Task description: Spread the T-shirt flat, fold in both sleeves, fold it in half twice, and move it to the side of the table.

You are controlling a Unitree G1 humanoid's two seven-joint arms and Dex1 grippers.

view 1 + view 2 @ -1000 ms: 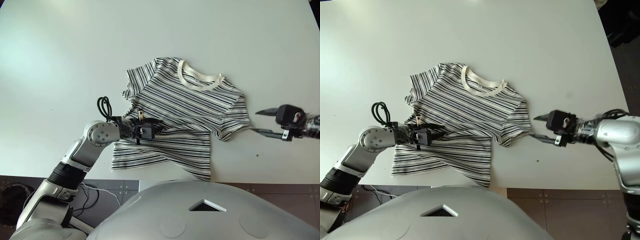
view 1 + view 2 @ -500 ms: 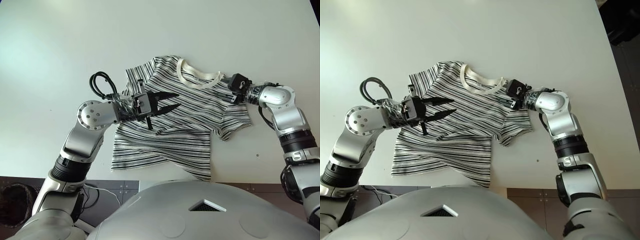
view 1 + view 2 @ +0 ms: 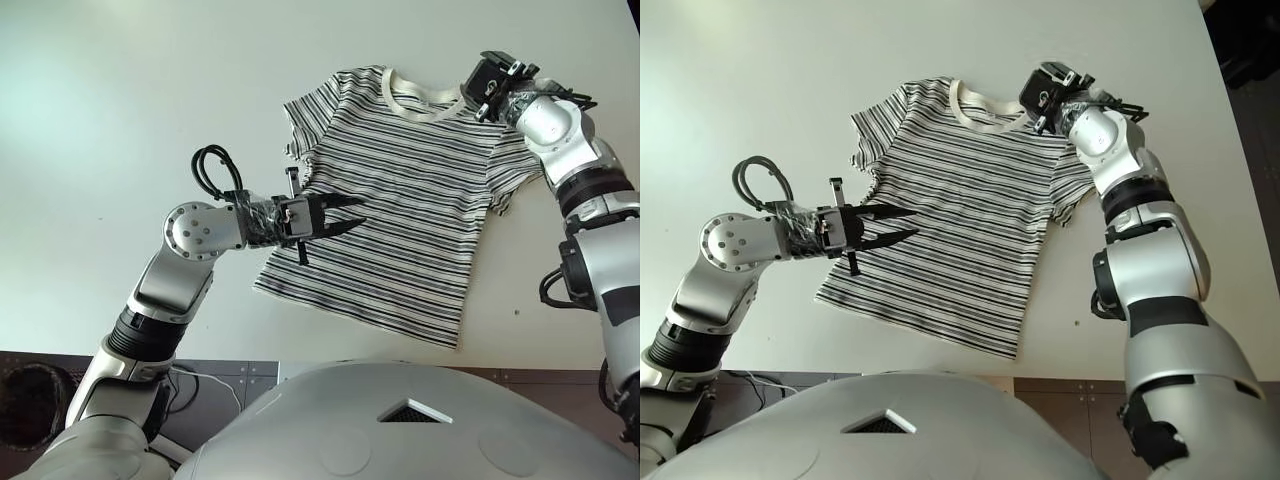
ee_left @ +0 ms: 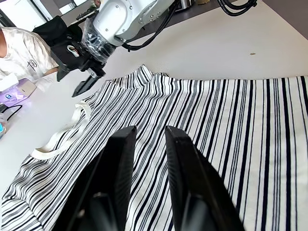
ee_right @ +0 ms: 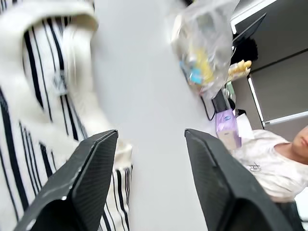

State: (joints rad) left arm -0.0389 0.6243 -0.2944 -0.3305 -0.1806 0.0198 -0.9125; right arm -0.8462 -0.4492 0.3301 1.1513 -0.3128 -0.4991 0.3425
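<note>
To flatten the black-and-white striped cotton T-shirt (image 3: 410, 200), left gripper (image 3: 362, 210), fingers apart, should pin its middle while right gripper (image 5: 150, 134), likewise parted, smooths the shoulder.

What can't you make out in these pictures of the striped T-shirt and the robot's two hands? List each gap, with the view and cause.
1. Eye views: whether the open left hand touches the black-and-white striped cotton T-shirt; the hand itself covers the spot.
2. Right wrist view: the cream ribbed collar beside the open right hand is blurred.
3. Left wrist view: the hem is cut off by the edges.
</note>
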